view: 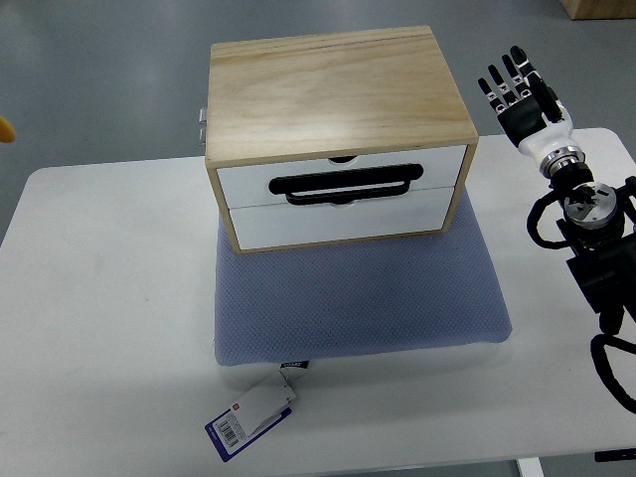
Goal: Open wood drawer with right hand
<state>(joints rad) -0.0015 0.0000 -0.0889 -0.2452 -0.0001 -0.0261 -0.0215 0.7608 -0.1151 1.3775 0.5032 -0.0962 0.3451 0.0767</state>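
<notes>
A light wood box (338,89) with two white drawer fronts stands on a blue-grey cushion (358,293) at the table's middle. The upper drawer (343,179) carries a black bar handle (345,187), and the lower drawer (343,221) sits under it. Both drawers look pushed in flush. My right hand (522,94) is to the right of the box, level with its top, fingers spread and pointing away from me, holding nothing. It is apart from the box by a small gap. The left arm does not show.
The white table (99,328) runs out to the left and front. A printed tag (253,419) hangs from the cushion's front edge. Black cables (606,298) loop around my right forearm. A yellow object (5,129) peeks in at the left edge.
</notes>
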